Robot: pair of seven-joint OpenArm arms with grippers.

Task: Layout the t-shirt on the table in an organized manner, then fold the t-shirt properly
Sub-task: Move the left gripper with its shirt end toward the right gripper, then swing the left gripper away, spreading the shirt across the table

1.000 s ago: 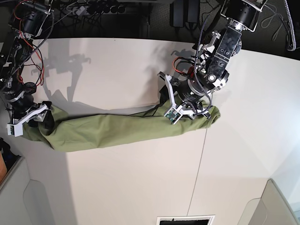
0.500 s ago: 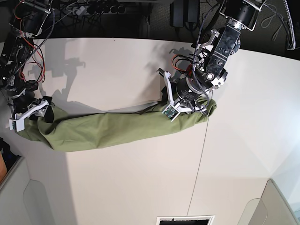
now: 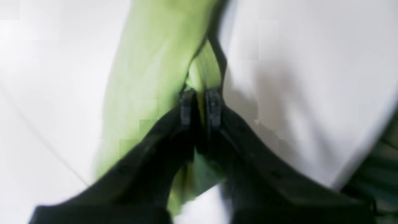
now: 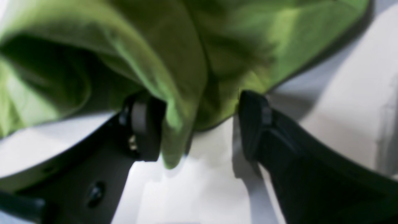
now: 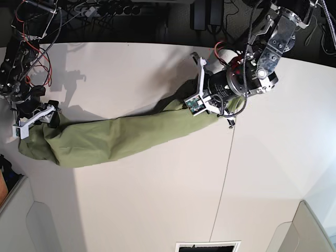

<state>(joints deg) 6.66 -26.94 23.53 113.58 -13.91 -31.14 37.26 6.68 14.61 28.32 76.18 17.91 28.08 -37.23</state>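
Observation:
The olive-green t-shirt [image 5: 121,136] lies as a long bunched band across the white table [image 5: 157,199], rising toward the right. My left gripper [image 5: 224,111] is at its right end. In the left wrist view, the left gripper [image 3: 200,104] is shut, pinching a fold of the t-shirt [image 3: 149,77]. My right gripper [image 5: 46,118] is at the shirt's left end. In the right wrist view, the right gripper [image 4: 199,124] has its jaws wide apart, with a hanging fold of the t-shirt [image 4: 186,62] between them just above the table.
Cables and dark equipment [image 5: 115,9] line the table's far edge. A thin dark seam [image 5: 226,178] runs down the table at the right. A dark opening [image 5: 207,247] sits at the front edge.
The left gripper has closed on the shirt's right end and moved up. The right gripper has moved slightly down at the left end.

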